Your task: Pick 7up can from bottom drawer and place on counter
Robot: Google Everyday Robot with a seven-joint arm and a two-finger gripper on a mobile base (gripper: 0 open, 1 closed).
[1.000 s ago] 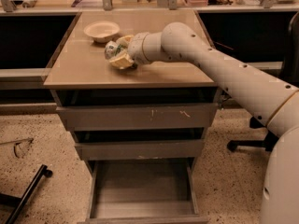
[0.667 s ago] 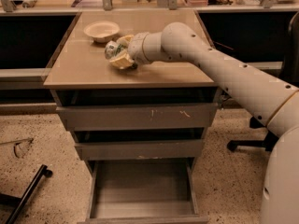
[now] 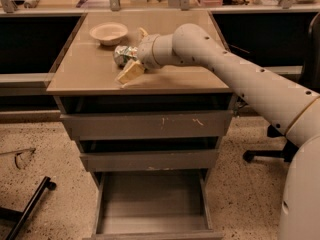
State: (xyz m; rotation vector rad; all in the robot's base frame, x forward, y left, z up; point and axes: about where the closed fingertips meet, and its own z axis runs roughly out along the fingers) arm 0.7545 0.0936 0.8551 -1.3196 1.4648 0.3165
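Observation:
The 7up can (image 3: 123,54), green and white and dented, lies on the beige counter (image 3: 95,76) just in front of the white bowl. My gripper (image 3: 135,53) is low over the counter right at the can. Its jaws stand apart, with one fingertip (image 3: 130,72) in front of the can and the other (image 3: 143,33) behind it, so the can sits between them, resting on the top. The bottom drawer (image 3: 150,204) is pulled out and I see nothing inside it.
A white bowl (image 3: 108,32) stands on the counter behind the can. The two upper drawers (image 3: 150,125) are slightly ajar. An office chair base (image 3: 272,151) is on the floor to the right, and a black bar (image 3: 30,204) lies at the lower left.

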